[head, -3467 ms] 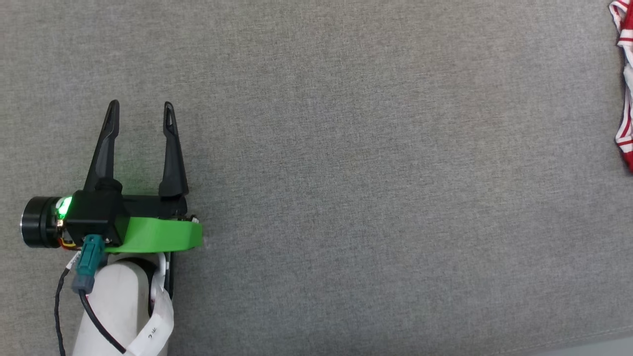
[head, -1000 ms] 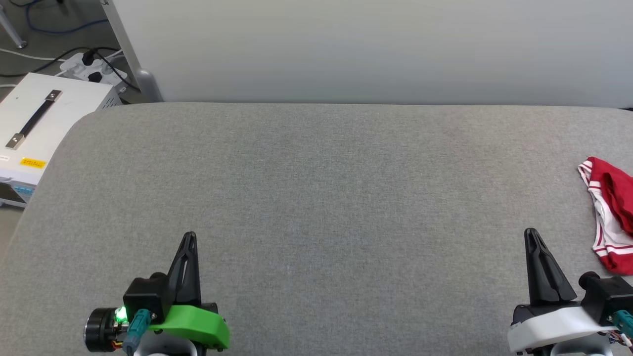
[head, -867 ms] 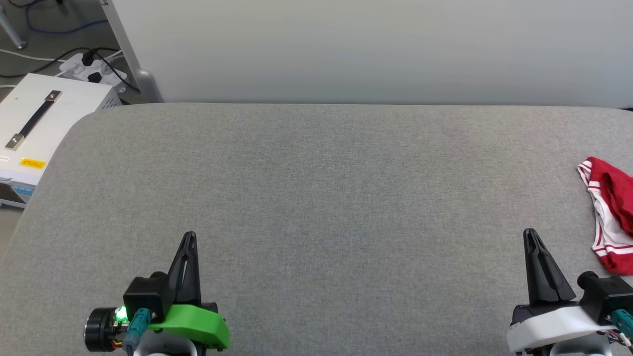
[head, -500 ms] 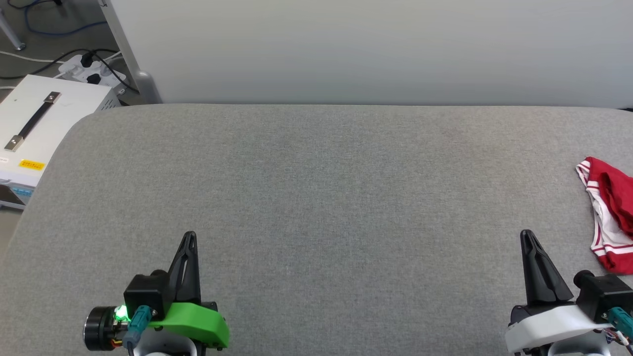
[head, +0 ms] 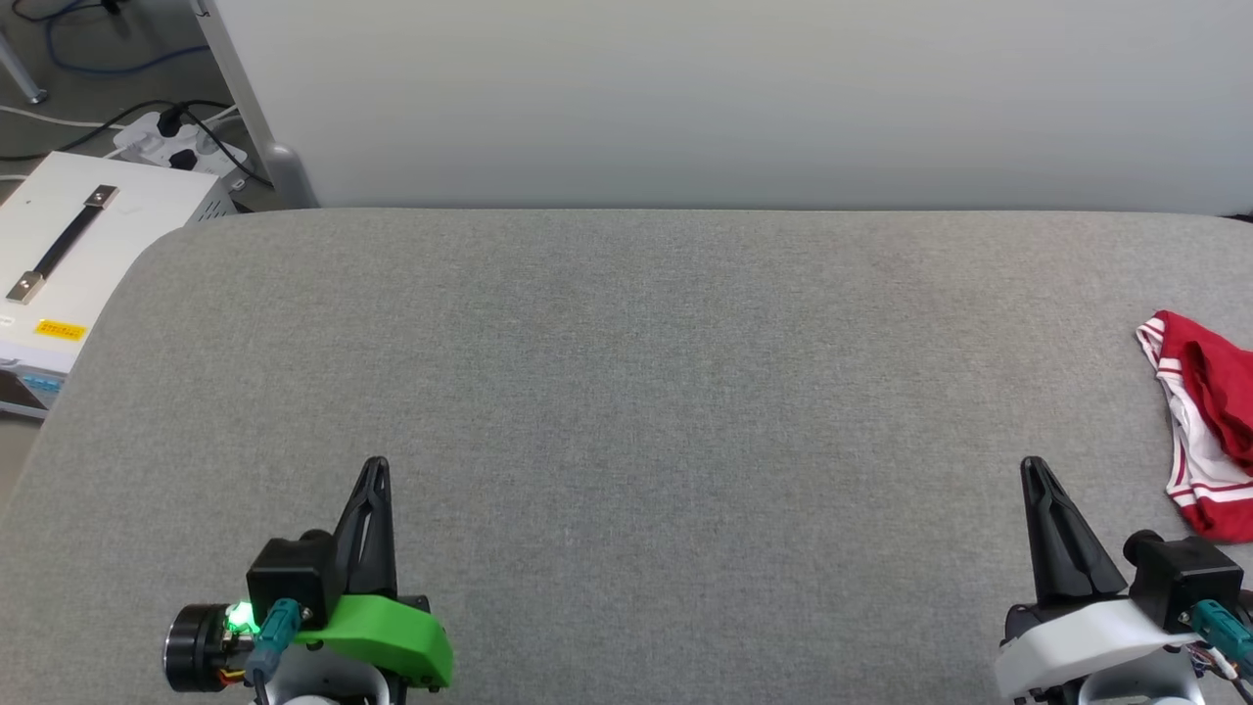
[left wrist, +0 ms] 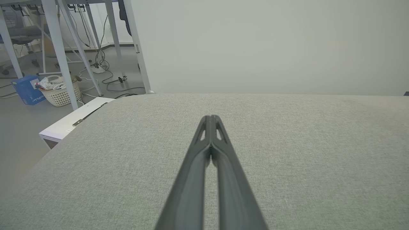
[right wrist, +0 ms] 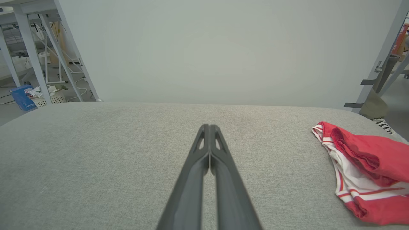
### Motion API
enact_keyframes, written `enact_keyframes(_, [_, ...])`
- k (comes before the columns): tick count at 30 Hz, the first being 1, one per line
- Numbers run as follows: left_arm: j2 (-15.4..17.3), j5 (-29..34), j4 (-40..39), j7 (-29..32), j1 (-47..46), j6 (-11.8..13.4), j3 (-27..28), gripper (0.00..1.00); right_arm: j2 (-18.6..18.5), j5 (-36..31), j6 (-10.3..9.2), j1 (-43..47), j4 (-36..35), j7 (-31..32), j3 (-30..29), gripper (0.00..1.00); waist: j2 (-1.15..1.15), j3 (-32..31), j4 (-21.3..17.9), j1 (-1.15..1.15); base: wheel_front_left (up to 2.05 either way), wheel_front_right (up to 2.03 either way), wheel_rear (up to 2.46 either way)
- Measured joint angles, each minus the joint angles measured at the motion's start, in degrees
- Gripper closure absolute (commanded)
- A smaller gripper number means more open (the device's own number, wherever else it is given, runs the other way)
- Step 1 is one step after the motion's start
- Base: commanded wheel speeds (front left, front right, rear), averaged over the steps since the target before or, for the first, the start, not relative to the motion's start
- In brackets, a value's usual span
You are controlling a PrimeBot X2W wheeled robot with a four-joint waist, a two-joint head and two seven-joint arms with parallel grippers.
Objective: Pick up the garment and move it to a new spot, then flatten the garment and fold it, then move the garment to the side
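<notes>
Your left gripper (head: 376,470) is clenched on nothing, its dark fingers pressed together above the grey fabric-covered surface (head: 626,372). Your right gripper (head: 1031,470) is clenched and empty too. To its right, apart from the fingers, the crumpled red jersey garment (head: 1206,421) with white striped trim lies near the surface's right end.

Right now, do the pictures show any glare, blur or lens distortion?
Head view: even soft light, no glare, the crumpled red-and-white fabric garment cut by the right edge. Left wrist view: wide-angle lens tilts the pale frame legs. Right wrist view: sharp, garment casts only a faint shadow.
</notes>
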Motion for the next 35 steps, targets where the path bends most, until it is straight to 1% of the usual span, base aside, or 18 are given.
enact_keyframes(35, [-0.26, 2.03, -2.05, 4.81, -0.05, 0.67, 0.59, 1.00, 0.32, -3.01, 0.00, -1.31, -0.07, 4.75, 0.75, 1.00, 0.00, -0.49, -0.57, 0.00, 0.00, 0.00, 0.00])
